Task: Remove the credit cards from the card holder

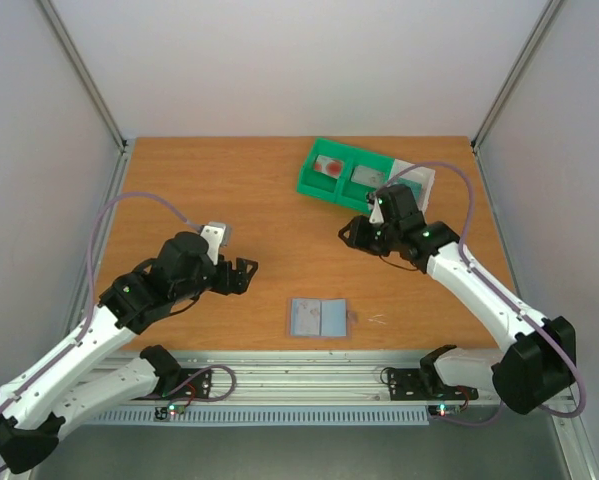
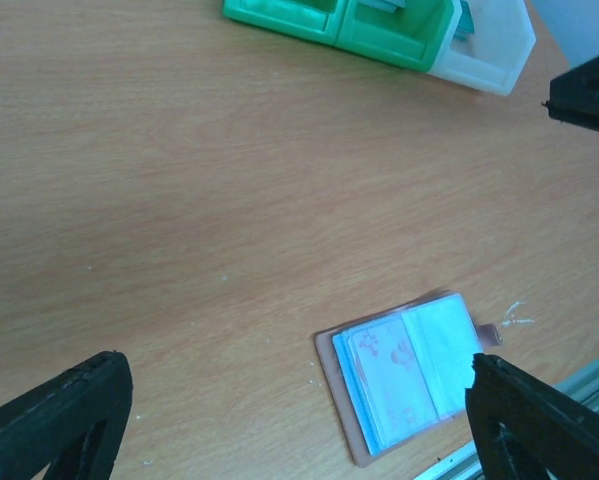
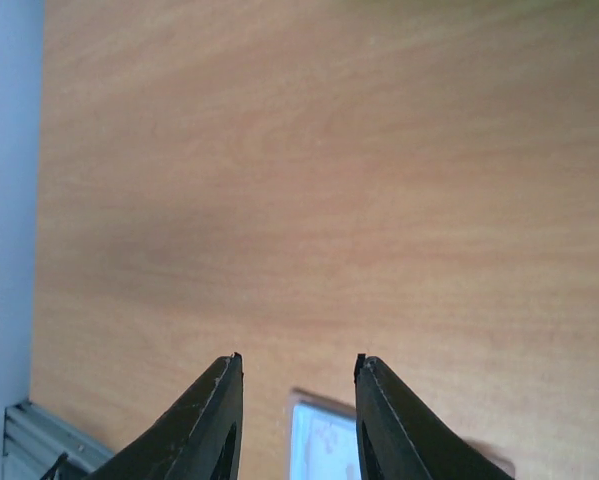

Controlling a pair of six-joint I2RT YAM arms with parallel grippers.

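While reaching for the card holder point(image 1: 317, 318), open at 6 o'clock, lower wide, empty left gripper point(image 2: 297, 362) squarely; move half-open, empty right gripper point(image 3: 297, 358) toward the holder.

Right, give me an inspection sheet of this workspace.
Surface: wooden table, a few white flecks beside the holder.
Job's things: card holder open flat near the front edge; red-blotched card and greyish card lie in the green tray.
Clutter: nothing seen.
Grippers: left gripper wide open, empty; right gripper open, empty, near the tray.
Cables: purple-grey cables loop along each arm.
Surroundings: white walls, metal frame posts.
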